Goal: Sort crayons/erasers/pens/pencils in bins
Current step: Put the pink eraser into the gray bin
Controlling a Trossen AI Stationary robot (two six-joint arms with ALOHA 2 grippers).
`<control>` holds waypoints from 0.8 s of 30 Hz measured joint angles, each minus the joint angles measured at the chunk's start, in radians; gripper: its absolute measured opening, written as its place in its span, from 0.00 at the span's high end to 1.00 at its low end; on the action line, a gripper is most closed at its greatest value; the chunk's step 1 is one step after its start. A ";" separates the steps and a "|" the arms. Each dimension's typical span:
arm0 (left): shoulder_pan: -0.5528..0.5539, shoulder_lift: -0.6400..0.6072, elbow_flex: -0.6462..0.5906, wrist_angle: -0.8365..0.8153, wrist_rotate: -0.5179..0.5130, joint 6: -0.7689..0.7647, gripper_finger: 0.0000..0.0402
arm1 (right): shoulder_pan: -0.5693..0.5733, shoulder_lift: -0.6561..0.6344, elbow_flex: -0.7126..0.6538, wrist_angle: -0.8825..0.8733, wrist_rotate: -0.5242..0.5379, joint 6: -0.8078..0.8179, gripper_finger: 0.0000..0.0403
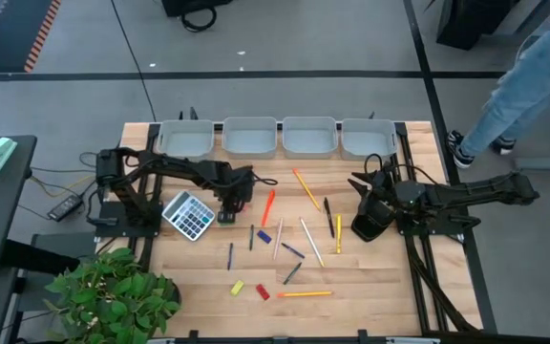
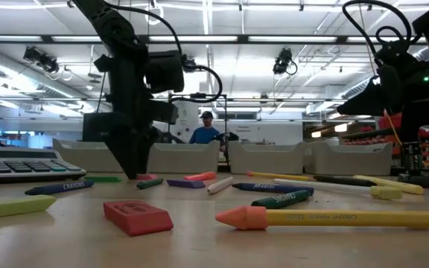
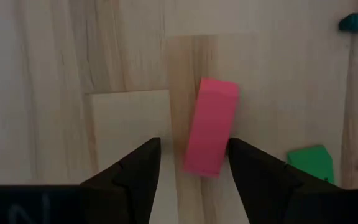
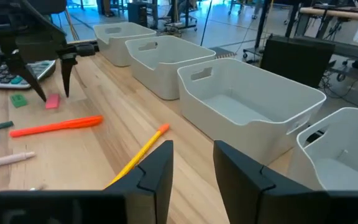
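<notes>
My left hand (image 3: 194,171) spread wide over the pink eraser (image 3: 211,127) on the desk (image 3: 73,74), right hand (image 4: 192,163) open, holding nothing, near the bins (image 4: 247,99).

Light came from long ceiling strips (image 2: 222,37) seen in the low view, bright and even, with some glare along them. The counter (image 1: 370,287) was evenly lit from above and shadows on it were faint and short. In the low view the arms stood as dark silhouettes against the bright room, and the nearest red eraser (image 2: 137,216) was soft, out of focus. The left wrist view was slightly blurred, with a pale shadow beside the pink eraser (image 3: 211,126).
</notes>
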 joint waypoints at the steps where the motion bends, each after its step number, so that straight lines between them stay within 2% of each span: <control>1: 0.002 0.000 -0.001 0.003 0.001 0.007 0.50 | 0.000 0.000 0.000 0.001 0.001 0.000 0.69; 9: 0.003 0.002 -0.002 0.023 -0.019 0.050 0.57 | 0.000 0.000 0.000 0.000 0.054 -0.020 0.69; 13: 0.001 0.004 -0.002 0.032 -0.008 0.077 0.64 | 0.000 0.000 0.000 0.000 0.100 -0.042 0.69; 20: 0.007 0.006 0.004 0.034 0.000 0.107 0.81 | 0.000 0.000 -0.001 0.000 0.109 -0.046 0.69; 24: 0.020 0.013 0.052 -0.024 0.005 0.142 0.83 | 0.000 0.000 -0.001 0.000 0.153 -0.073 0.69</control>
